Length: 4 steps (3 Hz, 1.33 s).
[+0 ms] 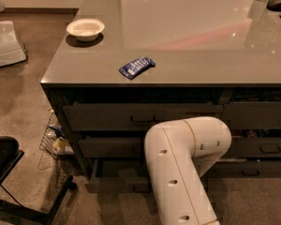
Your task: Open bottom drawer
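Camera view: the grey desk's (187, 64) wide dark grey-brown bottom drawer (113, 183), likely rigid, should slide by its centre handle; the gripper sits hidden behind the white robot arm (182, 168), so its grip cannot be told.

Cream, rounded arm (187, 168) with small dark holes hides the gripper

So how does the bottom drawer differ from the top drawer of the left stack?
The wide dark grey-brown bottom drawer has a low, thin front; the dark top drawer has a taller one. The bottom drawer juts forward of the stack; the top drawer sits closed. The top drawer's handle shows; the bottom drawer's shows just left of the white robot arm, which hides the gripper. Both are wide and dark.
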{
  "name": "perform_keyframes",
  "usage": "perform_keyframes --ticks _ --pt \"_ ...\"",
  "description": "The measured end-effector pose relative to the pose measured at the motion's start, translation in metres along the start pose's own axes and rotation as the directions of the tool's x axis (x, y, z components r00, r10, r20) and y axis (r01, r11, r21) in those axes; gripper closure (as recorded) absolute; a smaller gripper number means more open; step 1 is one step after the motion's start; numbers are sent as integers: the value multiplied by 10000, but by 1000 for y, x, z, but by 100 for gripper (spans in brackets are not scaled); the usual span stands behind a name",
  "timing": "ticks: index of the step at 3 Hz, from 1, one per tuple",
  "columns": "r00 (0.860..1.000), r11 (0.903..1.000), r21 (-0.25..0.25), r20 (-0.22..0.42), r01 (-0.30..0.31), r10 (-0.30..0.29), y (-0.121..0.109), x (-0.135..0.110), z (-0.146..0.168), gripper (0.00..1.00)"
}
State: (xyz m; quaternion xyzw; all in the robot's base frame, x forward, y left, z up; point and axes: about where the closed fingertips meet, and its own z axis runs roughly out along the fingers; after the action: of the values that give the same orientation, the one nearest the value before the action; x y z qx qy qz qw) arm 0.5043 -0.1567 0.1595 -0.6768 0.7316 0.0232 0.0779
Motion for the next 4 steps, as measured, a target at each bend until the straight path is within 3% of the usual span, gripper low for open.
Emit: perform_keyframes --ticks 3,4 --pt "10000 10000 0 0 1 -1 0 0 0 0" --pt "10000 10000 0 0 1 -1 0 0 -1 13"
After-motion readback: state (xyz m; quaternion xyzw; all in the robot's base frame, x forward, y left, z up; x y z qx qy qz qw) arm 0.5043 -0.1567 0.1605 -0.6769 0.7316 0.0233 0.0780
